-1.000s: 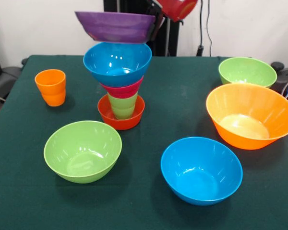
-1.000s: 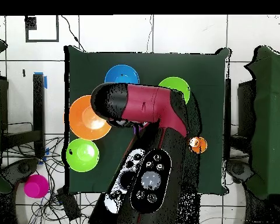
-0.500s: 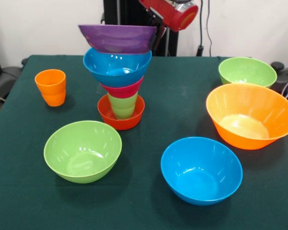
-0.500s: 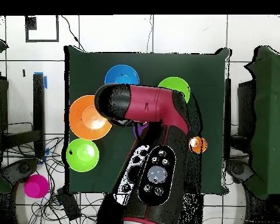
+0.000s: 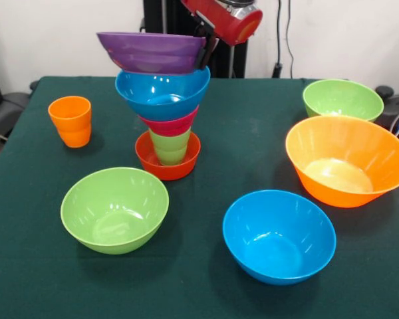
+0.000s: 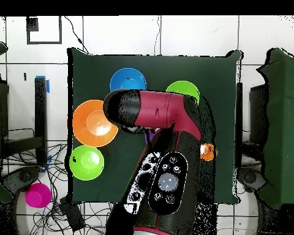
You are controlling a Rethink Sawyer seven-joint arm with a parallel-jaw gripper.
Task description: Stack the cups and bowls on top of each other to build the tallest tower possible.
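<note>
A dark green cloth (image 5: 206,133) is spread over the table, which is backed by a white wall (image 5: 53,33); from overhead, a white tiled floor (image 6: 113,37) with cables (image 6: 57,211) is seen around it. The tower (image 5: 166,106) stands at about eleven o'clock of the table's centre in the front view: a red-orange bowl, a light green cup, a pink bowl and a blue bowl. The purple bowl (image 5: 149,52) is held tilted above it, gripped at its rim by the gripper (image 5: 206,50), whose fingers are clamped on it. The orange cup (image 5: 70,121) stands at nine o'clock of the tower. The large orange bowl (image 5: 346,159) sits at three o'clock.
</note>
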